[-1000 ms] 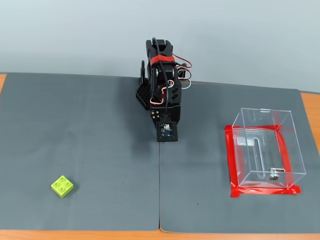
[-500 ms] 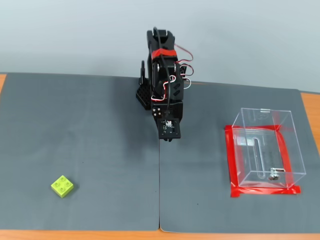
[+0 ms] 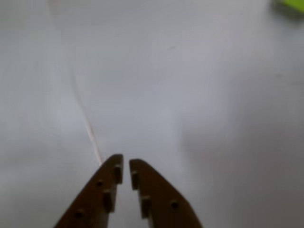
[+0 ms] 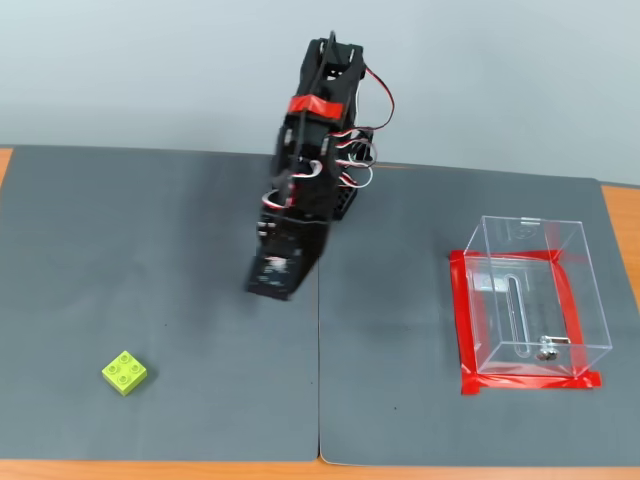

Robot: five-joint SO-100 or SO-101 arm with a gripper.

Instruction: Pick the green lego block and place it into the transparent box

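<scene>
Claw empty and nearly closed above the worktop; green brick not yet reached.

The claw (image 3: 124, 166) showed only a narrow gap between its jaws and held nothing, hanging over the grey mat (image 4: 150, 250) beside the seam. One green brick (image 4: 124, 373) lay flat, studs up, on the mat at the fixed view's lower left, well apart from the arm (image 4: 305, 190); its edge appeared at the wrist view's top right corner. One clear box (image 4: 528, 295) stood at the right inside a red tape outline (image 4: 462, 330), probably marking its fixed station. The box held no brick. Count: one arm, one brick, one box.
</scene>
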